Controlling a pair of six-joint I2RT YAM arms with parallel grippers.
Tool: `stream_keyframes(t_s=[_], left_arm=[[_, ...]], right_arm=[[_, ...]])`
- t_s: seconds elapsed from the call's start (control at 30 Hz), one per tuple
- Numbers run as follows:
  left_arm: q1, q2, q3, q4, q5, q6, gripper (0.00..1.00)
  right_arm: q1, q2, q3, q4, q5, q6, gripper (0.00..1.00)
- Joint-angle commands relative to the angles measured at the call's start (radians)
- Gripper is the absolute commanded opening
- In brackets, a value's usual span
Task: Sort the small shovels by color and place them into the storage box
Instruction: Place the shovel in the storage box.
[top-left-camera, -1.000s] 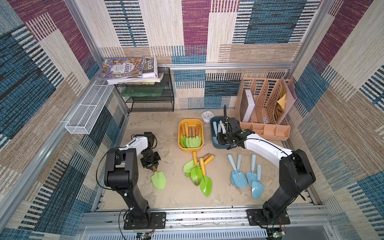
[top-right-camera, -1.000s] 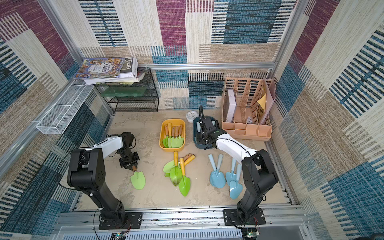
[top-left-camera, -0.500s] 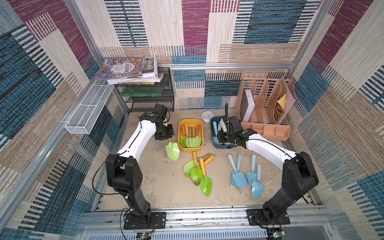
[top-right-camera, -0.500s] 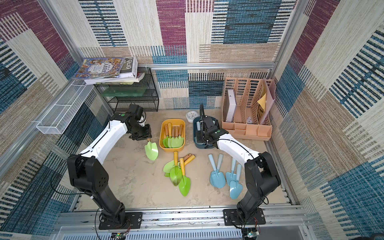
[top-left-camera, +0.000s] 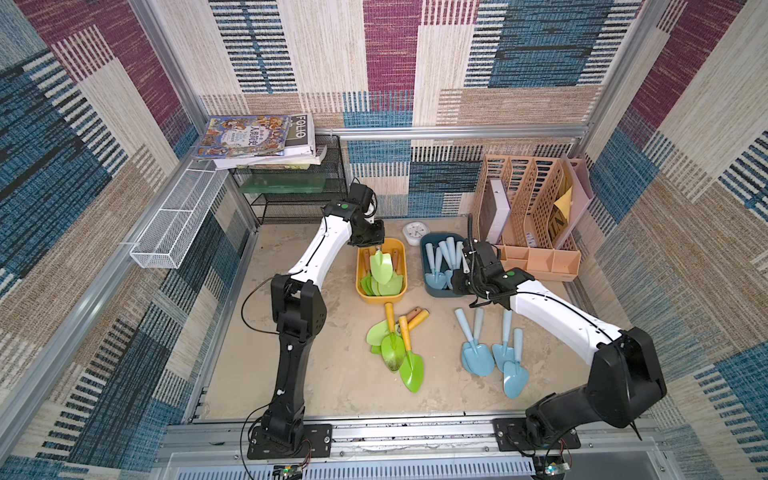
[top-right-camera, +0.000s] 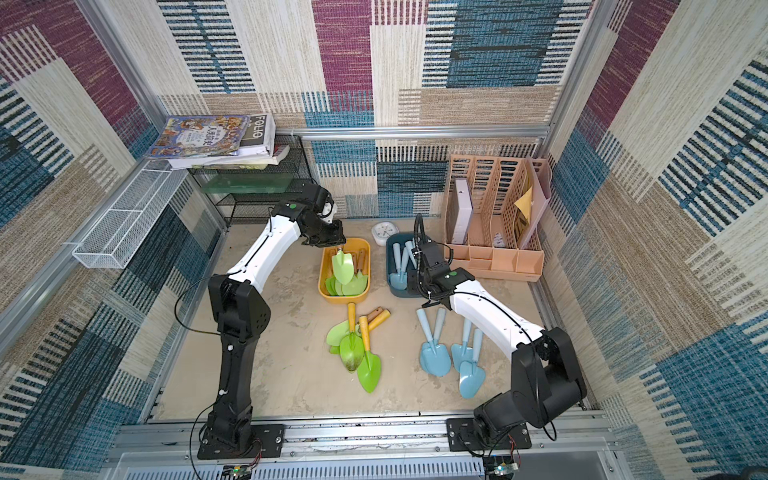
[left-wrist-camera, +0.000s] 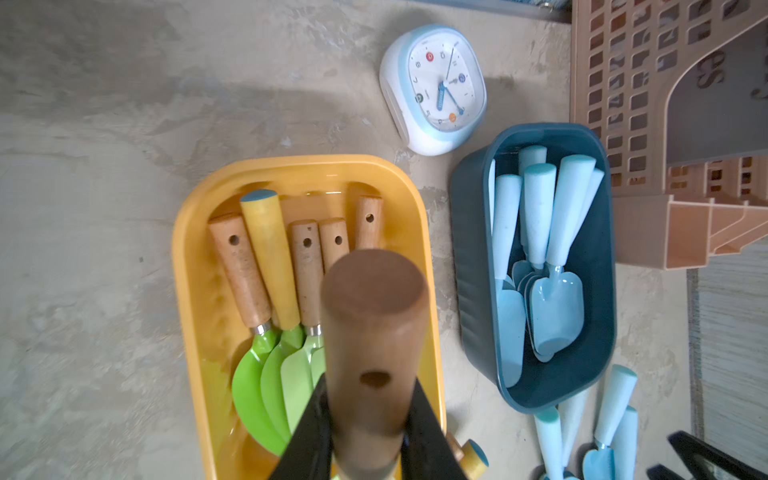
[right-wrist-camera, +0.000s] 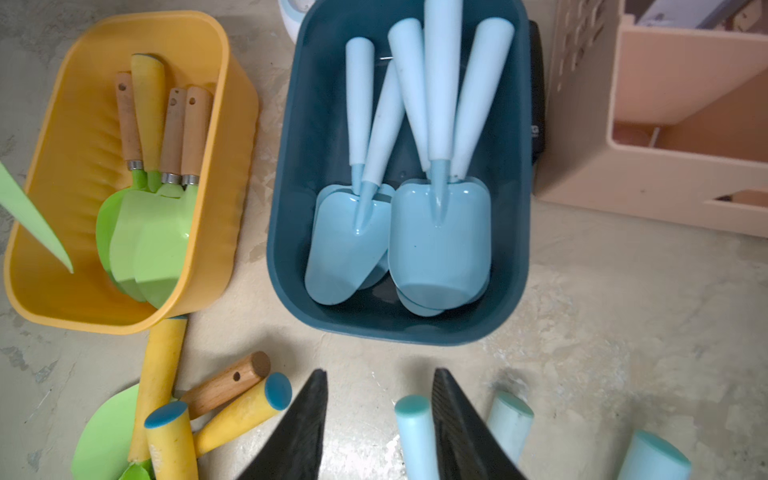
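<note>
My left gripper (top-left-camera: 376, 246) is shut on the brown wooden handle (left-wrist-camera: 374, 332) of a green shovel. Its blade (top-right-camera: 343, 266) hangs point down over the yellow box (top-left-camera: 360, 291), which holds several green shovels (left-wrist-camera: 270, 374). My right gripper (right-wrist-camera: 380, 374) stands open well above the floor, in front of the dark blue box (right-wrist-camera: 291, 166) that holds several light blue shovels (right-wrist-camera: 440, 232). A loose blue handle (right-wrist-camera: 413, 432) lies on the floor below, between its fingers. More green shovels (top-left-camera: 395, 349) and blue shovels (top-left-camera: 478, 353) lie on the floor.
A small white clock (top-left-camera: 412, 232) stands behind the two boxes. A peach file organizer (top-left-camera: 536, 216) fills the back right corner. A black wire rack (top-left-camera: 291, 199) with books is at the back left, beside a white wire basket (top-left-camera: 178, 224) on the left wall.
My left arm has carried the green shovel from the floor at the left up and over the yellow box. The right gripper has stayed open by the blue box.
</note>
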Motion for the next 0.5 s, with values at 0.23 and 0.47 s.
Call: stream_keyframes(t_s=[0.23, 0.47], left_arm=[[-0.054, 0.094, 0.038, -0.068, -0.036, 0.031, 0.00], [-0.074, 0.148, 0.044, -0.087, -0.090, 0.038, 0.00]], right_arm=[[-0.027, -0.060, -0.051, -0.044, 0.029, 0.033, 0.44], [-0.034, -0.071, -0.073, -0.045, 0.028, 0.041, 0.44]])
